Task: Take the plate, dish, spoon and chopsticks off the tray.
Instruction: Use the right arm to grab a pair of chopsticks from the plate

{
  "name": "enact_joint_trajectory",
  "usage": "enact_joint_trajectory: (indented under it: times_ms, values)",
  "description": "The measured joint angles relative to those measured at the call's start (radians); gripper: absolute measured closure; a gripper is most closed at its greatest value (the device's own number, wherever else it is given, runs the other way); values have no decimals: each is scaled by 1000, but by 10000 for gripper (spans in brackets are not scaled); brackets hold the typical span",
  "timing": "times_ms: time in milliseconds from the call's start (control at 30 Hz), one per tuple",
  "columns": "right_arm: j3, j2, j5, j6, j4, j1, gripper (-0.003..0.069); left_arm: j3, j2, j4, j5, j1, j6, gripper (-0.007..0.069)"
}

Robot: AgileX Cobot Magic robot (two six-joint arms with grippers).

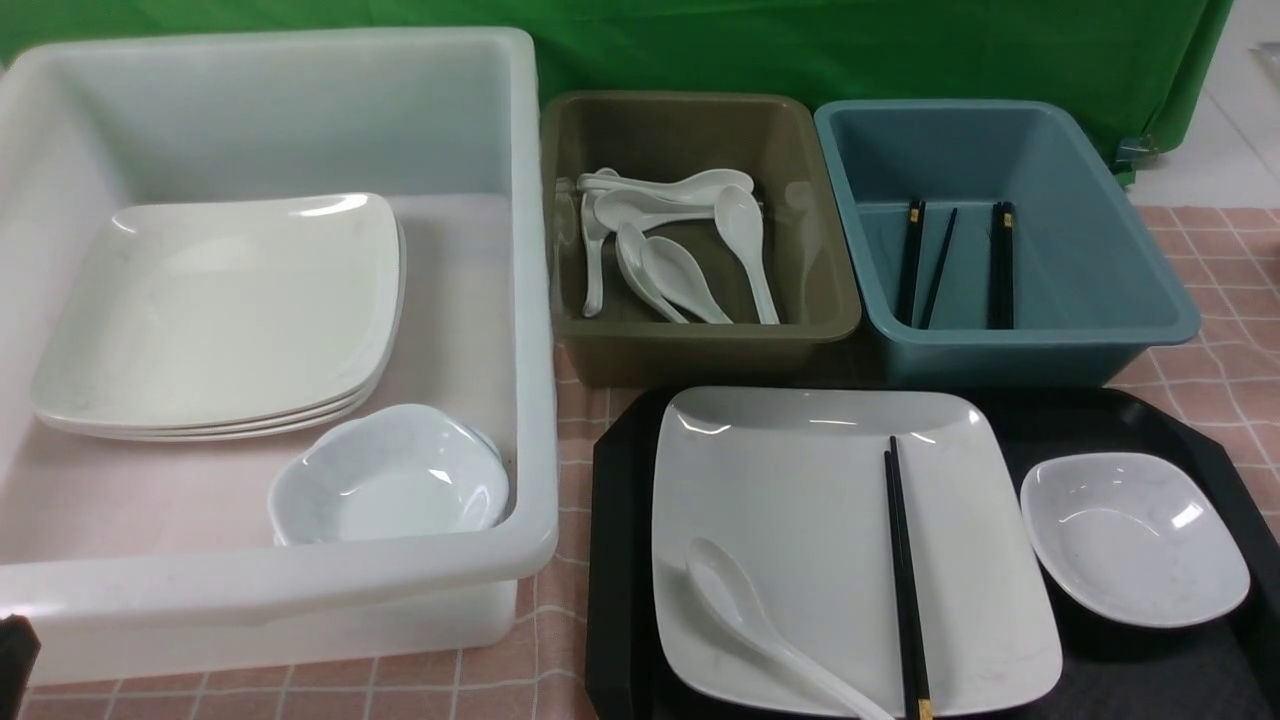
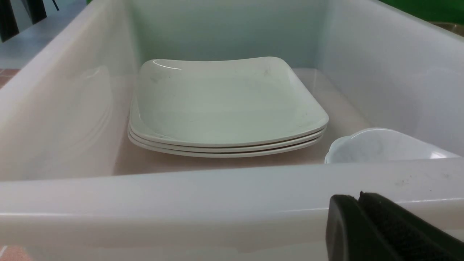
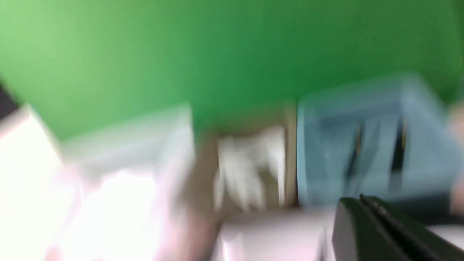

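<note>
The black tray lies at the front right. On it rests the large white square plate. The white spoon lies on the plate's near left part, and the black chopsticks lie along its right side. The small white dish sits on the tray to the right of the plate. My left gripper is shut and empty, just outside the white bin's near wall. Its dark tip shows at the front view's lower left edge. My right gripper is shut and empty in a motion-blurred view; the front view does not show it.
A big white bin on the left holds stacked plates and small dishes. Behind the tray, an olive bin holds several spoons, and a blue bin holds chopsticks. A green curtain hangs behind.
</note>
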Motion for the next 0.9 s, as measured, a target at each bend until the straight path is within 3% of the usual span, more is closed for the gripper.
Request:
enact_joint_trajectory:
  times_ms: [133, 200, 233, 300, 400, 467, 533, 567, 667, 800, 900]
  values:
    - [-30, 263, 278, -73, -11, 0, 608, 0, 0, 0, 0, 0, 0, 604]
    - [-30, 331, 332, -85, -14, 0, 593, 0, 0, 0, 0, 0, 0, 604]
    - [-30, 461, 399, -110, -20, 8, 552, 0, 0, 0, 0, 0, 0, 604]
    - [-30, 509, 415, -117, -22, 18, 524, 0, 0, 0, 0, 0, 0, 604]
    - [-49, 688, 407, -117, -32, 119, 442, 0, 0, 0, 0, 0, 0, 604]
    - [-62, 725, 389, -97, -41, 171, 432, 0, 0, 0, 0, 0, 0, 604]
    - [-101, 813, 321, 5, -100, 299, 406, 0, 0, 0, 0, 0, 1, 604]
    - [-108, 819, 309, 26, -123, 308, 400, 0, 0, 0, 0, 0, 1, 604]
    - [-174, 932, 234, 217, -275, 439, 307, 0, 0, 0, 0, 0, 0, 604]
    - [-267, 1070, 223, 318, -355, 514, 209, 0, 0, 0, 0, 0, 0, 604]
    - [-323, 1135, 218, 347, -364, 531, 190, 0, 0, 0, 0, 0, 0, 604]
